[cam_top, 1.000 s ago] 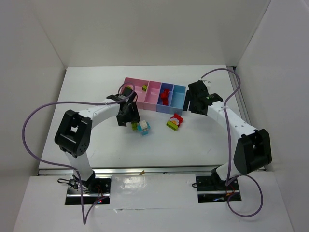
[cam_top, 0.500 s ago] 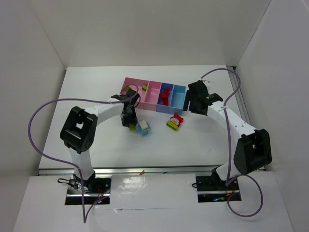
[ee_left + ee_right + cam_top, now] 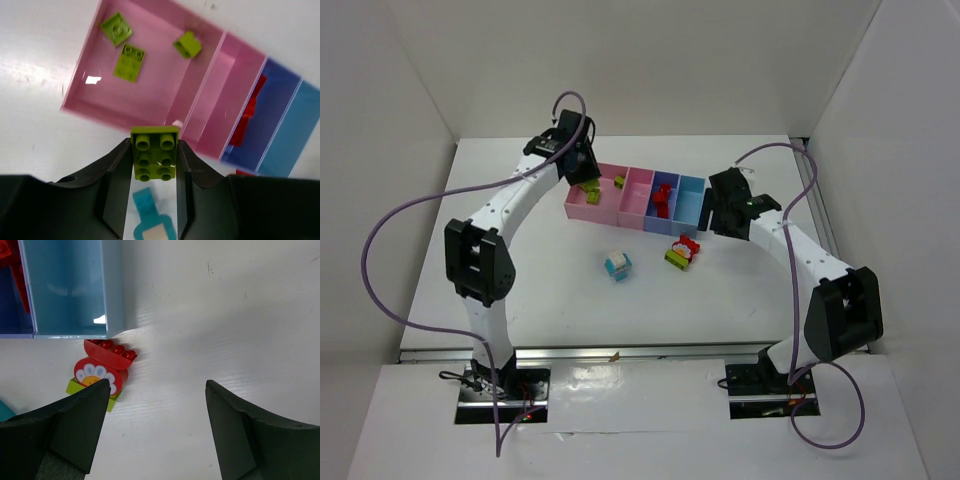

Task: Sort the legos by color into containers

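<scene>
A: Top view: left gripper point(image 3: 582, 168) hangs over the leftmost pink bin point(image 3: 600, 206) of the containers point(image 3: 638, 195). Drop-off step, I'd say.
B: And the right gripper point(image 3: 716, 212)?
A: By the light blue end, near the red-green clump point(image 3: 683, 250). The cyan-white clump point(image 3: 617, 265) lies loose, well apart.
B: Left wrist?
A: Fingers clamp a lime brick point(image 3: 155, 152) above the bin's near wall. Three lime legos point(image 3: 129, 62) are inside. Next: nudge forward, let go.
B: Right wrist?
A: Jaws spread wide, nothing held.

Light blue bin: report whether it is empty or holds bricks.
Empty. The light blue bin shows only a bare floor in the right wrist view, and the top view shows no brick in it either.
</scene>
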